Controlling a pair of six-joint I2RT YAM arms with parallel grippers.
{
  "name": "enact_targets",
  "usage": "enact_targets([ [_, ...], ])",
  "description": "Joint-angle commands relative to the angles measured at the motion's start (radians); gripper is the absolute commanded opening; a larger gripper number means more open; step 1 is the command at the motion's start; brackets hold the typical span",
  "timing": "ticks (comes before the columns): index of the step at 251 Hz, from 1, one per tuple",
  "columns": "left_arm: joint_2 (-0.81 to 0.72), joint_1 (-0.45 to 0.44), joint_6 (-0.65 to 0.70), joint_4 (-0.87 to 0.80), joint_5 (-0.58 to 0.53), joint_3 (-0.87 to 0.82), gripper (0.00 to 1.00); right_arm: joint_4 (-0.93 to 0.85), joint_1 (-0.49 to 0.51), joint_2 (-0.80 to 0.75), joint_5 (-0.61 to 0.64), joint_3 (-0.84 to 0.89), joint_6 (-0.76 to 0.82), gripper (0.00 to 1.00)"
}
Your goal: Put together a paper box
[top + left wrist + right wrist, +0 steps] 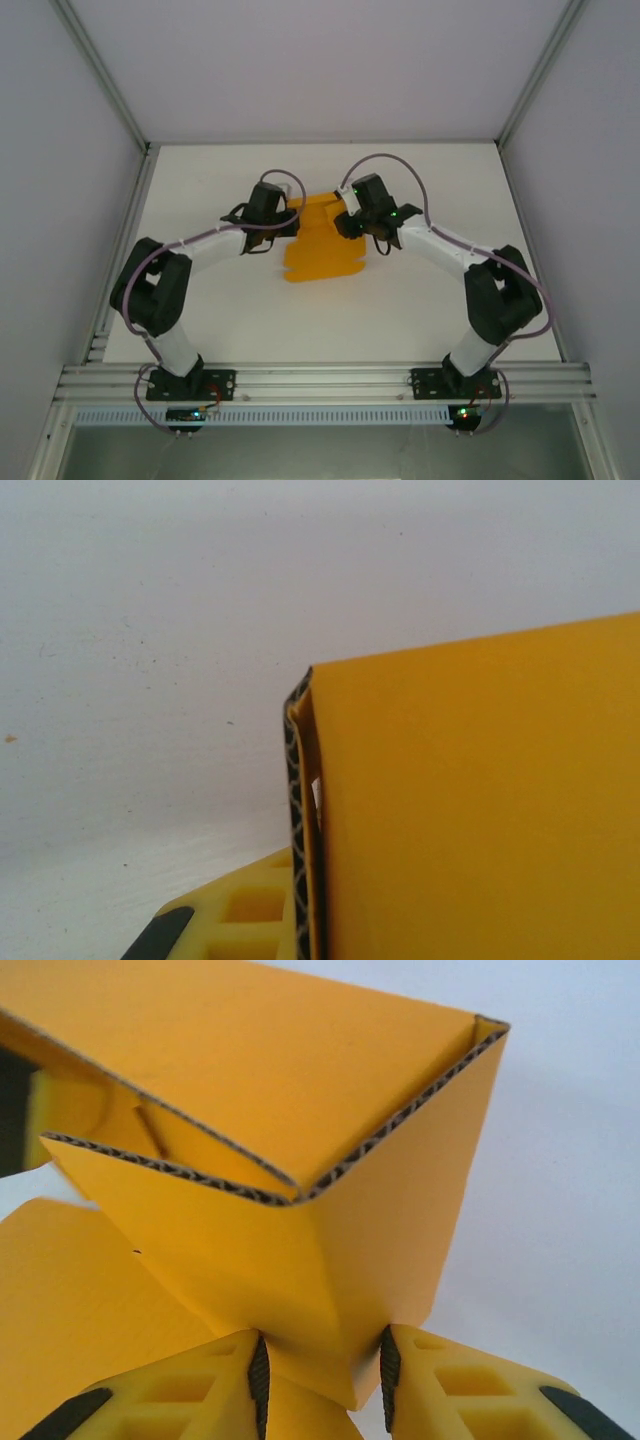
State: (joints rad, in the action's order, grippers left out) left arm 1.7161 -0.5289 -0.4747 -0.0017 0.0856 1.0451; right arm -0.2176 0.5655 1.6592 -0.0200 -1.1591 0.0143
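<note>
Orange-yellow corrugated card, the paper box (318,256), lies partly folded near the middle of the white table (210,180), between the two arms. Seen from above, its near part is flat on the table with notched flaps at the near edge, while the far part is raised where the grippers meet it. The left gripper (291,221) is at the card's far-left edge and the right gripper (346,223) at its far-right edge.

On the right wrist camera, the right gripper (323,1370) is partly open around a folded corner of the paper box (300,1100), with the black pads (259,1380) on both sides of the fold but not pressed against it. Above them two panels stand up and meet at an angle, their fluted cut edges showing.

On the left wrist camera, a broad upright panel of the box (480,810) stands just beside one yellow finger (240,920), its fluted edge doubled over. The other finger is hidden behind the card, and the left gripper is clamped on the card
</note>
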Motion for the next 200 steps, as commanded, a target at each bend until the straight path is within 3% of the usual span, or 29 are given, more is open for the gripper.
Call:
enact_targets([
  [1, 0.011, -0.041, 0.032, 0.009, 0.103, 0.046, 0.00, 0.113, -0.003, 0.066, 0.111, 0.003, -0.023, 0.39],
  [43, 0.041, -0.051, 0.048, -0.014, 0.136, 0.067, 0.00, 0.205, -0.019, 0.124, 0.159, 0.022, -0.014, 0.35],
  [62, 0.059, -0.054, 0.061, -0.047, 0.149, 0.083, 0.00, 0.228, -0.032, 0.141, 0.120, 0.035, -0.002, 0.47],
  [84, 0.074, -0.058, 0.082, -0.078, 0.157, 0.093, 0.00, 0.267, -0.053, 0.145, 0.025, 0.069, 0.027, 0.56],
  [108, 0.082, -0.056, 0.102, -0.103, 0.156, 0.095, 0.00, 0.327, -0.091, 0.132, -0.119, 0.120, 0.060, 0.57],
  [146, 0.098, -0.057, 0.120, -0.121, 0.172, 0.109, 0.00, 0.445, -0.173, 0.139, -0.485, 0.177, 0.050, 0.59],
  [166, 0.110, -0.057, 0.126, -0.127, 0.183, 0.121, 0.00, 0.454, -0.184, 0.154, -0.526, 0.167, 0.034, 0.59],
  [200, 0.124, -0.062, 0.128, -0.134, 0.193, 0.140, 0.00, 0.410, -0.162, 0.193, -0.491, 0.122, 0.079, 0.62],
])
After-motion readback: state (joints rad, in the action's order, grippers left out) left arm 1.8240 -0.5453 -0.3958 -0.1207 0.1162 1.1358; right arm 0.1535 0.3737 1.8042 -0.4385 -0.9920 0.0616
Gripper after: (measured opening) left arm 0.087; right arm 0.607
